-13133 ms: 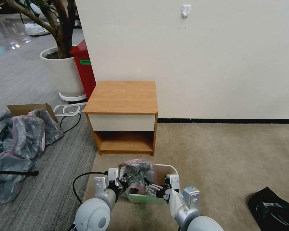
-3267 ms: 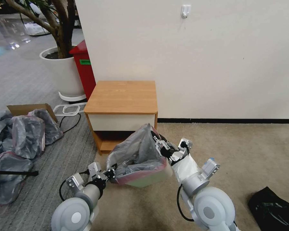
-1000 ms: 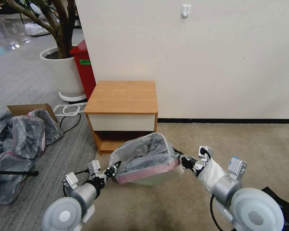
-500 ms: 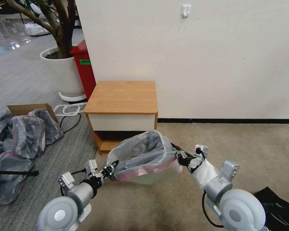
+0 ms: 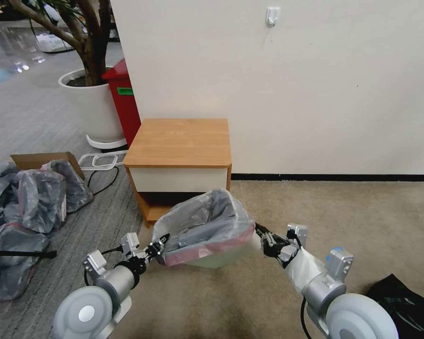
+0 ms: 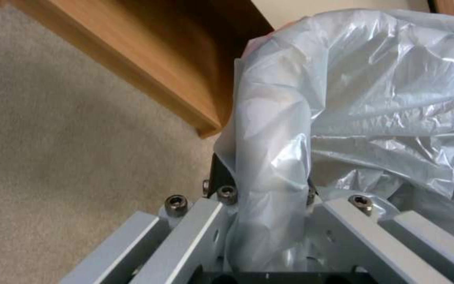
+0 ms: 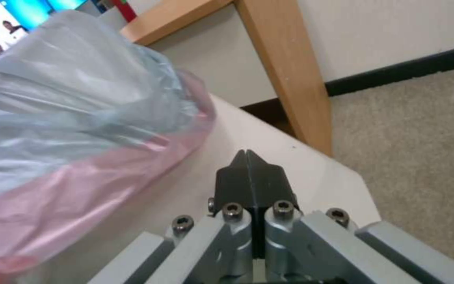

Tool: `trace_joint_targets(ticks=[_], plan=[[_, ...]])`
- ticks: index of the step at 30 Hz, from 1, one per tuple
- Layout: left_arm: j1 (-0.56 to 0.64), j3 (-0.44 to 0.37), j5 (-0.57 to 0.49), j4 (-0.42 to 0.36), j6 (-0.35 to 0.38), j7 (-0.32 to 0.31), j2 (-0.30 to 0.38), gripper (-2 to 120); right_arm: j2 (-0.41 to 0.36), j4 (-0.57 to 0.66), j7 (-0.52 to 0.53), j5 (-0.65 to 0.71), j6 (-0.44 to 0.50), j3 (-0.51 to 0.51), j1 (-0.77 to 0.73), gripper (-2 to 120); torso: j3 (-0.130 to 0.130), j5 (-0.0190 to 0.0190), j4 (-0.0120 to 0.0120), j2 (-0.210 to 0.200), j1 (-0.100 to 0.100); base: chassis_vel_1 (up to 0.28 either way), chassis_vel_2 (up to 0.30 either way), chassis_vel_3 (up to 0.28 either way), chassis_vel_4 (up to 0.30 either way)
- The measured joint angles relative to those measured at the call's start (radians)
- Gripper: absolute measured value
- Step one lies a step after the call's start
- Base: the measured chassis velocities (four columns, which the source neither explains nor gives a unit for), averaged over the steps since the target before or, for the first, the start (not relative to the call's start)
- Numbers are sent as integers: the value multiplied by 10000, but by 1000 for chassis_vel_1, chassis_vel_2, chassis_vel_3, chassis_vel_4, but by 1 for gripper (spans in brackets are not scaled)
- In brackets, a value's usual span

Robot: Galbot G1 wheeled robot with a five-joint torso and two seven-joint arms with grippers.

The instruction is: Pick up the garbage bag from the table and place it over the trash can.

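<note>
Two grippers are seen flanking the trash can [image 5: 221,256], which is held up off the carpet just in front of the table [image 5: 179,162] and hides part of the table's low shelf opening. The garbage bag [image 5: 207,226] is draped over the can, pink band around the rim; the left gripper [image 5: 159,242] is clamped on the bag's edge, its fingertips hidden by plastic in the left wrist view. The right gripper [image 7: 248,167] is closed on nothing, tips beside the can's bare wall below the band.
</note>
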Motion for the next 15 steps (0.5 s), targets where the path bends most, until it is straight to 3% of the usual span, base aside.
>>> trace_joint_targets(ticks=[5, 11, 14, 15], plan=[[5, -39, 8, -6, -4, 0, 3, 3, 75, 92, 388, 423, 19, 86, 86, 0, 0, 0, 1, 0, 0, 0, 0, 0, 0], [15, -71, 8, -3, -59, -1, -47, 3, 463, 591, 984, 1554, 128, 931, -264, 15, 0, 0, 0, 0, 0, 0, 0, 0, 0], [-10, -44, -5, 56, -153, -5, -100, 3, 851, 1200, 1705, 3993, 396, 1316, -500, 30, 0, -1, 0, 0, 0, 0, 0, 0, 0], [-10, -44, -5, 56, -153, -5, -100, 3, 851, 1200, 1705, 3993, 396, 1316, -500, 30, 0, -1, 0, 0, 0, 0, 0, 0, 0]])
